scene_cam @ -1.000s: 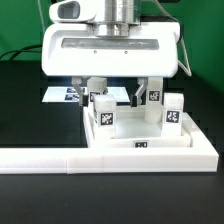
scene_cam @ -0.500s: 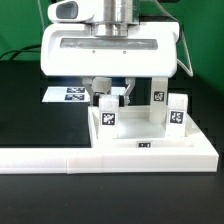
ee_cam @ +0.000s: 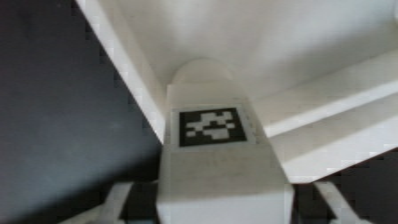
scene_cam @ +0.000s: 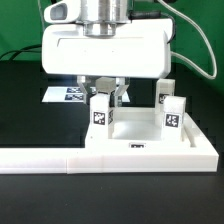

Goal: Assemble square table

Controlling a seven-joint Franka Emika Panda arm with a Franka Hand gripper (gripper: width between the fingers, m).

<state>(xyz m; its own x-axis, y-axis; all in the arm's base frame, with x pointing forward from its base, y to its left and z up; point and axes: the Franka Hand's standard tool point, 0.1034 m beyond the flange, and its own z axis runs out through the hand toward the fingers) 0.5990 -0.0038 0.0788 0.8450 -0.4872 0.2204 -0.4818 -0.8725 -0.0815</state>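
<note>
Compared with the frames a second and half a second before, we saw the gripper (scene_cam: 107, 92) shifted toward the exterior view's left, its white housing hiding more of the scene behind it; the leg (scene_cam: 101, 112) on the exterior view's left had also come slightly leftward with it. We found the jaws closed on the upper part of this leg, one finger on each side. The wrist view confirmed the grip: the tagged leg (ee_cam: 217, 125) ran up between the two fingers (ee_cam: 121, 202) visible at its base.

We located the tabletop (scene_cam: 150, 148) lying flat on the black table (scene_cam: 30, 110), seated against the long low white wall (scene_cam: 45, 160), which presumably served as a fixed stop so the part would not slide under pushing or twisting. Two further legs (scene_cam: 172, 114) stood upright on the tabletop toward the exterior view's right, one nearer and one behind it (scene_cam: 163, 94), both apart from the gripper. The marker board (scene_cam: 68, 95) lay behind, partly hidden.

We judged that the held leg stood upright at the tabletop's near-left corner because it was being seated or screwed in there; whether it was fully home we could not tell.
</note>
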